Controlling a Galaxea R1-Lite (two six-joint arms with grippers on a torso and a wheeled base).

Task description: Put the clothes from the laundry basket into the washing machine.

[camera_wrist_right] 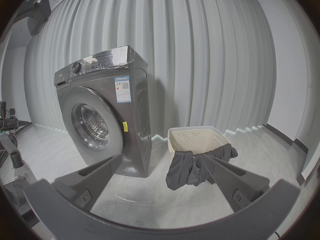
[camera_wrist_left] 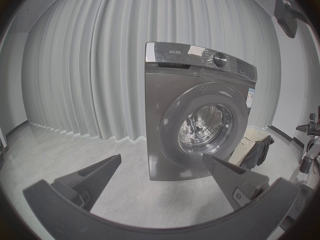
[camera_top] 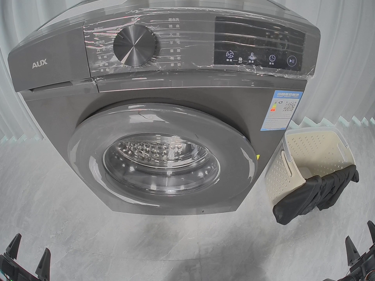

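Note:
A grey front-loading washing machine [camera_top: 164, 98] stands ahead with its round glass door [camera_top: 162, 159] closed. To its right on the floor sits a cream perforated laundry basket [camera_top: 312, 151] with dark clothes [camera_top: 312, 194] draped over its near rim. My left gripper [camera_top: 28, 254] hangs low at the near left, open and empty, well short of the machine. Low at the near right, my right gripper [camera_top: 361, 240] is open and empty too, a short way in front of the basket. From the wrist views, the machine [camera_wrist_left: 196, 114] and the basket with clothes [camera_wrist_right: 196, 165] lie beyond the open fingers.
Pale curtains [camera_top: 351, 59] hang behind the machine. The grey tiled floor [camera_top: 175, 239] spreads between me and the machine. A dark baseboard [camera_wrist_right: 283, 137] runs along the right wall.

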